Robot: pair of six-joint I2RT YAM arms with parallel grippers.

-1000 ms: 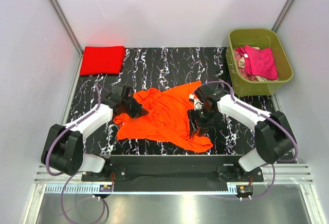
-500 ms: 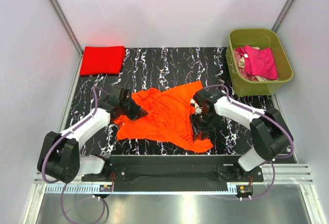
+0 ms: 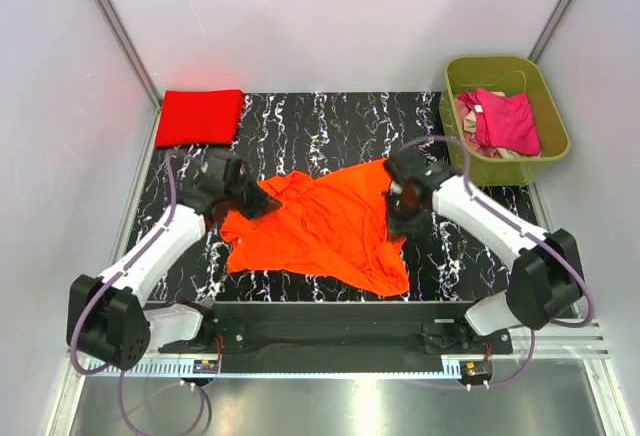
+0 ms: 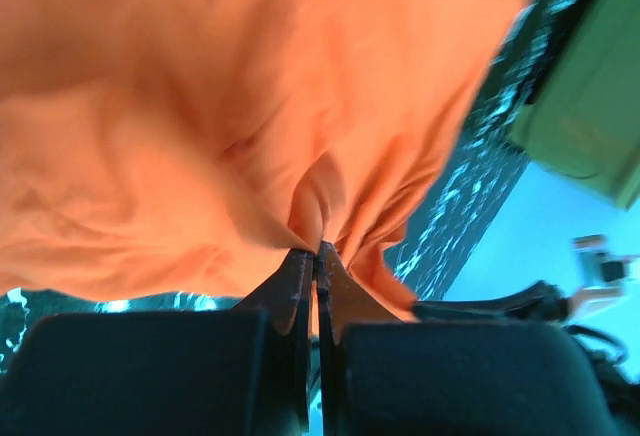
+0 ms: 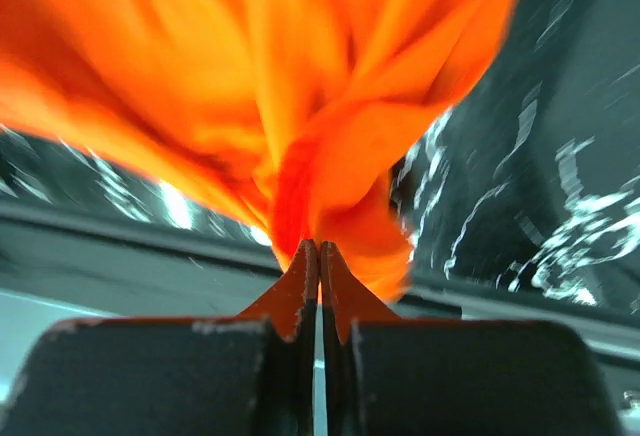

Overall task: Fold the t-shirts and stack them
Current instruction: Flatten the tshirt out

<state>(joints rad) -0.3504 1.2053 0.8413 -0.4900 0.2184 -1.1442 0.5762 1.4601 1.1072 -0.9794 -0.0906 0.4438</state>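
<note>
While my left jaws clamp the orange t-shirt (image 3: 320,236) at its 9 o'clock edge, right jaws clamp its 3 o'clock edge; it lies crumpled mid desk (image 3: 330,126); folded red t-shirt (image 3: 200,116) at 10 o'clock, green bin (image 3: 497,59) at 2.

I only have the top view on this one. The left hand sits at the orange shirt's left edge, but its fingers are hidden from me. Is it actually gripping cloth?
Observer: Yes. The left wrist view shows the left hand shut, with a small pinch of shirt between its tips.
Reviewer: And the right one?
Observer: The right wrist view shows the right hand shut too, on a bunched fold, with the cloth fanning out from the pinch in pleats.
</note>
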